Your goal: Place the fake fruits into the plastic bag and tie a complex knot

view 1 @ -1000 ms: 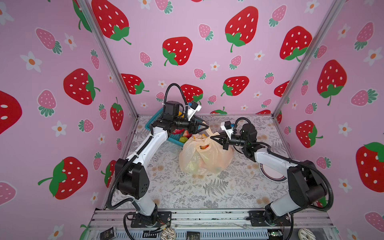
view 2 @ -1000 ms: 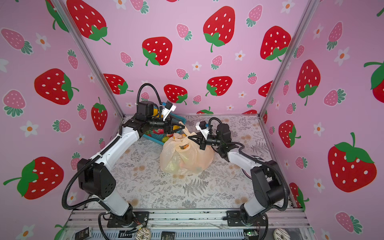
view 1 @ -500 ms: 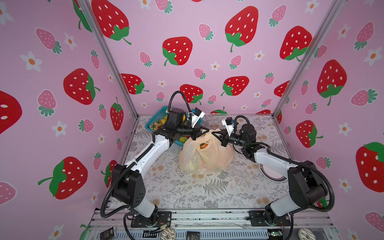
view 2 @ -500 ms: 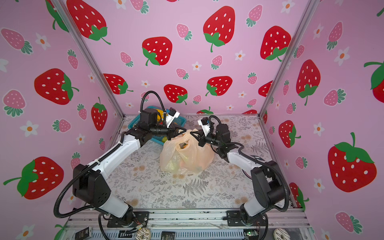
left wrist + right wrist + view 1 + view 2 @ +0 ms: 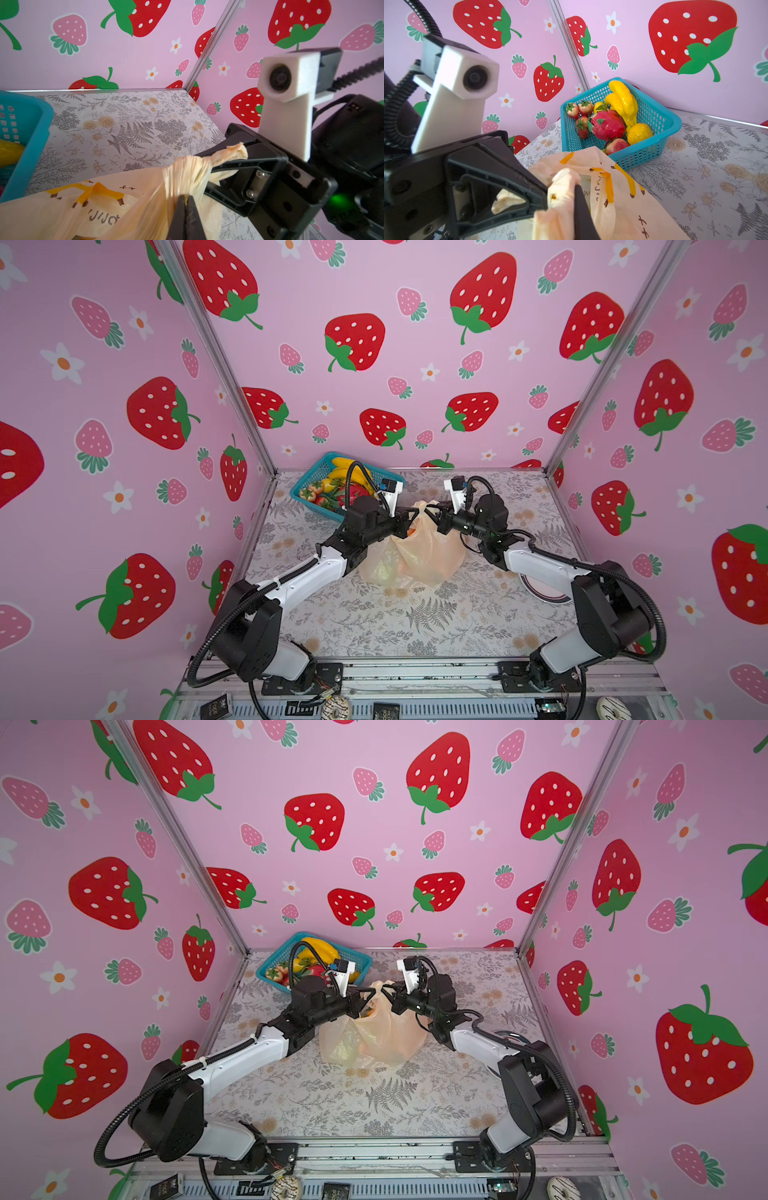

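The peach plastic bag (image 5: 419,560) (image 5: 374,1044) stands mid-table with fruit shapes showing faintly through it. Its handles are bunched into a knot (image 5: 187,168) on top. My left gripper (image 5: 186,200) (image 5: 409,522) is shut on the plastic just under the knot. From the opposite side my right gripper (image 5: 572,195) (image 5: 436,515) is shut on a handle end (image 5: 234,150) that sticks out of the knot. More fake fruits (image 5: 610,122) (image 5: 340,489) lie in the basket: bananas, a dragon fruit, strawberries.
The teal mesh basket (image 5: 311,472) (image 5: 643,153) sits in the back left corner, just behind the bag and my left arm. A white round plate (image 5: 544,591) lies under my right forearm. Pink walls close in three sides.
My left gripper came down to the top of the bag and shut on it. The right gripper kept its hold, and the bag's top drew tighter.
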{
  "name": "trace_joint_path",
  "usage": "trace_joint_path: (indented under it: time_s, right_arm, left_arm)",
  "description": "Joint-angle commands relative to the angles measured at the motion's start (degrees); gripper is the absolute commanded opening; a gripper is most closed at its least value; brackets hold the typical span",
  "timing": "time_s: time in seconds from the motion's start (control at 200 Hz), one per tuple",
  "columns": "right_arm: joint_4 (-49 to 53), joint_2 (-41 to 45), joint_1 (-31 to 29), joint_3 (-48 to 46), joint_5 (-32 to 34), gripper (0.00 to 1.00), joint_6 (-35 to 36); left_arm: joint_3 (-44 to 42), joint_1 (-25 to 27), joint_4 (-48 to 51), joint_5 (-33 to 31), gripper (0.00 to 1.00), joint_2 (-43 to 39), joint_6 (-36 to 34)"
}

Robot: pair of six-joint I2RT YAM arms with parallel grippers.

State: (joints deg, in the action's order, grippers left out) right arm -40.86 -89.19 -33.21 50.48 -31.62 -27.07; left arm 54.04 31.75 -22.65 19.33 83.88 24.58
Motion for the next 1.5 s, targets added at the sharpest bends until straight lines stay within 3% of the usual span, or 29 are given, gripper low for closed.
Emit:
trace_joint_path:
  time_s: [0.0, 0.215, 0.5, 0.946, 1.076, 1.296, 1.491]
  right_arm:
    - [-5.53, 0.57, 0.34, -0.47, -0.44, 0.08, 0.56]
    - [-2.28, 1.10, 0.54, -0.38, 0.33, 0.15, 6.39]
    - [-2.26, 0.33, 0.70, 0.06, -0.39, 0.18, 6.35]
    - [-2.71, -0.44, 0.62, 0.23, -1.93, 0.40, 4.04]
    - [-2.62, -2.09, 0.54, 1.24, -1.57, 0.42, 3.78]
    - [-3.14, -4.15, 0.39, 2.52, -1.60, 0.37, 3.04]
    - [-3.94, -4.42, 0.34, 2.54, -2.16, 0.10, 3.11]
  left_arm:
    - [-0.70, -0.02, -2.96, -2.26, 0.00, 2.14, 3.96]
    - [-1.74, 0.04, -3.26, -1.84, 0.00, 1.47, 4.34]
    - [-2.32, 0.18, -3.27, -1.71, 0.00, 1.47, 4.61]
    - [-2.46, 0.21, -2.75, -1.93, 0.00, 1.53, 3.99]
    - [-2.56, 0.28, -2.66, -1.82, 0.00, 1.54, 3.91]
    - [-2.84, 0.57, -2.57, -1.83, 0.00, 1.81, 3.60]
    - [-3.89, 0.68, -2.33, -1.83, 0.00, 1.72, 2.88]
